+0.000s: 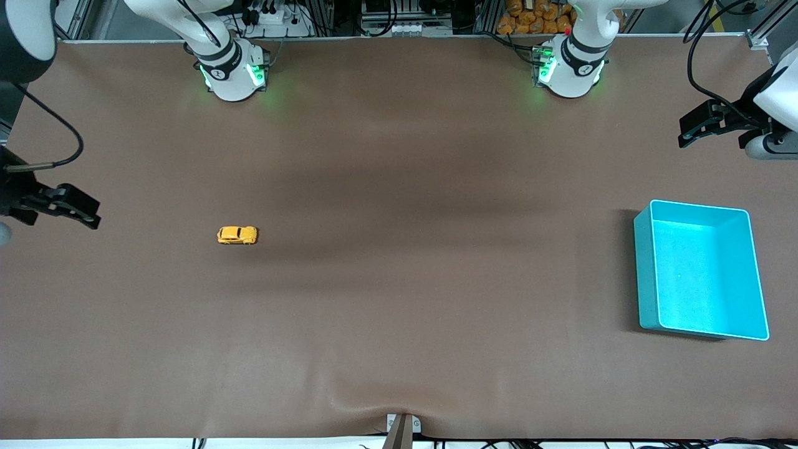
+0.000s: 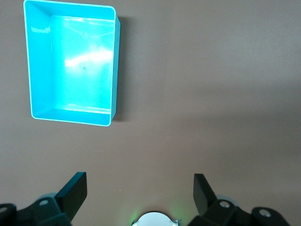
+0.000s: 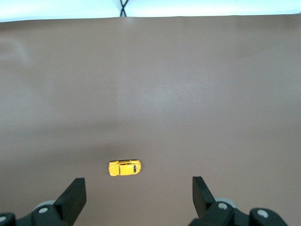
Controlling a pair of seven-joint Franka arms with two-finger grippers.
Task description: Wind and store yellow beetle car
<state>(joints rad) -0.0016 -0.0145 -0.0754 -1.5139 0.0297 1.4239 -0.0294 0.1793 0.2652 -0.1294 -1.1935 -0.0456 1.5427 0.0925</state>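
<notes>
The yellow beetle car (image 1: 237, 235) (image 3: 124, 167) lies on the brown mat toward the right arm's end of the table. My right gripper (image 1: 87, 212) (image 3: 138, 186) hangs open above the mat at that end, apart from the car and holding nothing. An empty teal bin (image 1: 701, 268) (image 2: 80, 70) stands toward the left arm's end. My left gripper (image 1: 684, 132) (image 2: 139, 183) hovers open and empty above the mat near the bin, closer to the arms' bases than it.
A brown mat (image 1: 399, 187) covers the whole table, with a small wrinkle by a clamp (image 1: 402, 427) at the edge nearest the front camera. The two arm bases (image 1: 232, 72) (image 1: 570, 68) stand along the other long edge.
</notes>
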